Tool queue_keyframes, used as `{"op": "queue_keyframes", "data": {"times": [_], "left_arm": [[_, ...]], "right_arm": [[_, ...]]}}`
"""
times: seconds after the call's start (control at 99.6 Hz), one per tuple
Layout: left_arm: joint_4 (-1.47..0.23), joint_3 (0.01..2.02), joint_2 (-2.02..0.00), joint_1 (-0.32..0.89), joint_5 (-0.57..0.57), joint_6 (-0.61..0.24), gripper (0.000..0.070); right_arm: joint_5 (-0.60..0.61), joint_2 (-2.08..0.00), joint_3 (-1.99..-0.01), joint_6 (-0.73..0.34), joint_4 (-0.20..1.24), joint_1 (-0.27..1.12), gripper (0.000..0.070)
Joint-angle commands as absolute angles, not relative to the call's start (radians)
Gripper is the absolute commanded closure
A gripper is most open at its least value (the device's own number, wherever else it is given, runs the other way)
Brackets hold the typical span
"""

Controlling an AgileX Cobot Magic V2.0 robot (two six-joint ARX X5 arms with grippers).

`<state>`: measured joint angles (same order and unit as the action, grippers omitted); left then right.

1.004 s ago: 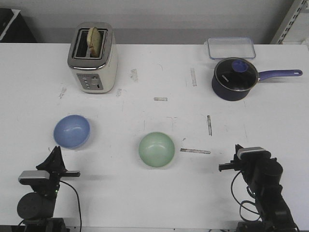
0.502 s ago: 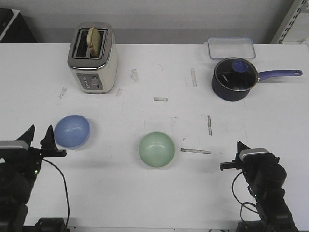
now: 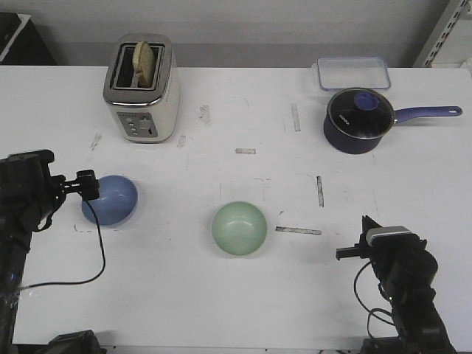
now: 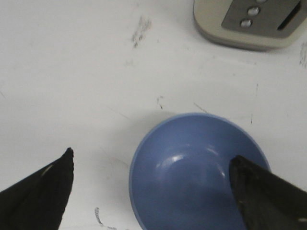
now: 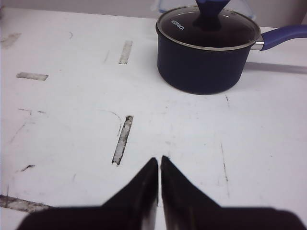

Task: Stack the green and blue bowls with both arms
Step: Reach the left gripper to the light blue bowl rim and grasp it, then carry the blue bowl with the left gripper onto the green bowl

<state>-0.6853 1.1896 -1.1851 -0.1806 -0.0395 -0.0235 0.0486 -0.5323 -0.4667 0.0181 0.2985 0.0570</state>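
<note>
Above the blue bowl (image 4: 199, 172), left tool (image 4: 153, 191), tips in view.

From my right wrist camera, one word reads clearly: "KONKA", in pale capitals on the glass lid (image 5: 209, 28) of the dark navy saucepan (image 5: 204, 64). The toaster's (image 4: 249, 21) button markings are illegible.

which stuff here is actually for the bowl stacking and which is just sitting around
For the job:
blue bowl
green bowl
left gripper, open above the blue bowl
right gripper, shut and empty

Just lying about:
toaster with bread in it
navy pot with lid
clear container
</note>
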Motion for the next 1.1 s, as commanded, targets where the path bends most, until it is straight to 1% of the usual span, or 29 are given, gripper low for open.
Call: {"op": "queue_keyframes", "data": {"times": [0.0, 0.07, 0.241, 0.301, 0.351, 0.411, 0.452, 0.482, 0.542, 0.572, 0.582, 0.602, 0.612, 0.622, 0.682, 0.723, 1.094], "left_arm": [[-0.716, 1.203, -1.248, -0.198, -0.091, -0.046, 0.0086], [-0.745, 1.203, -1.314, -0.22, -0.117, -0.046, 0.0088], [-0.758, 1.203, -1.449, -0.242, -0.117, -0.048, 0.0091], [-0.754, 1.203, -1.489, -0.247, -0.117, -0.063, 0.0099], [-0.754, 1.203, -1.517, -0.25, -0.117, -0.082, 0.0122], [-0.755, 1.203, -1.547, -0.25, -0.117, -0.091, 0.0195], [-0.756, 1.203, -1.566, -0.25, -0.117, -0.091, 0.0257], [-0.756, 1.203, -1.574, -0.25, -0.117, -0.091, 0.0284], [-0.758, 1.203, -1.586, -0.25, -0.117, -0.092, 0.0362], [-0.757, 1.203, -1.588, -0.25, -0.117, -0.092, 0.0416], [-0.756, 1.203, -1.588, -0.25, -0.117, -0.092, 0.0446], [-0.754, 1.203, -1.588, -0.25, -0.117, -0.092, 0.0475], [-0.753, 1.203, -1.588, -0.25, -0.117, -0.092, 0.0506], [-0.753, 1.203, -1.588, -0.25, -0.117, -0.092, 0.0516], [-0.745, 1.203, -1.588, -0.25, -0.117, -0.092, 0.0636], [-0.742, 1.203, -1.588, -0.25, -0.117, -0.092, 0.07], [-0.726, 1.235, -1.57, -0.249, -0.117, -0.097, 0.0699]], "right_arm": [[0.049, -0.539, -0.471, 0.008, 0.285, 0.057, 0.07], [0.052, -0.539, -0.471, 0.008, 0.285, 0.057, 0.07], [0.052, -0.539, -0.471, 0.008, 0.292, 0.057, 0.07], [0.052, -0.539, -0.471, 0.008, 0.292, 0.057, 0.07], [0.052, -0.539, -0.471, 0.008, 0.292, 0.058, 0.07], [0.052, -0.539, -0.471, 0.008, 0.292, 0.058, 0.07], [0.052, -0.539, -0.471, 0.008, 0.292, 0.058, 0.07], [0.052, -0.539, -0.471, 0.008, 0.292, 0.058, 0.07], [0.052, -0.539, -0.471, 0.008, 0.292, 0.058, 0.07], [0.052, -0.539, -0.471, 0.008, 0.292, 0.058, 0.07], [0.052, -0.539, -0.471, 0.008, 0.292, 0.058, 0.07], [0.052, -0.539, -0.471, 0.008, 0.292, 0.058, 0.07], [0.052, -0.539, -0.471, 0.008, 0.292, 0.058, 0.07], [0.052, -0.539, -0.471, 0.008, 0.292, 0.058, 0.07], [0.052, -0.539, -0.471, 0.007, 0.292, 0.058, 0.07], [0.052, -0.539, -0.471, 0.007, 0.292, 0.058, 0.07], [0.052, -0.539, -0.471, 0.006, 0.293, 0.058, 0.07]]}}
